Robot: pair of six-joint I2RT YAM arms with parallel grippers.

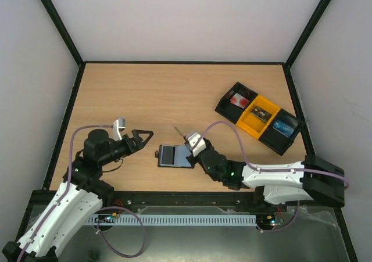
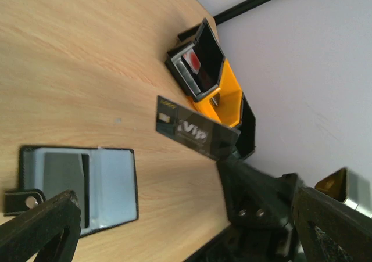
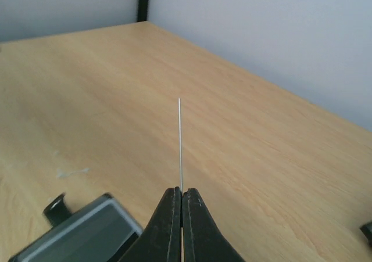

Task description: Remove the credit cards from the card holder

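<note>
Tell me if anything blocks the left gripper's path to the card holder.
Nothing visible does. The open left gripper faces the card holder across bare table. The right gripper, shut on a card held up off the holder, is at the holder's other side, not between them.

Card holder (image 1: 176, 155): small, black, folded open, lying flat on surface near its near edge, about mid-width. Inner panels face up, one pale blue-grey, other darker grey with dark stripe; cannot tell if a card sits there. Small black tab with hole at one end.

Credit card (image 2: 195, 131): dark, "VIP" lettering, chip and gold marks at one end. Lifted off surface just beyond holder's far right side, pinched by one end in right hand (image 1: 187, 139).
</note>
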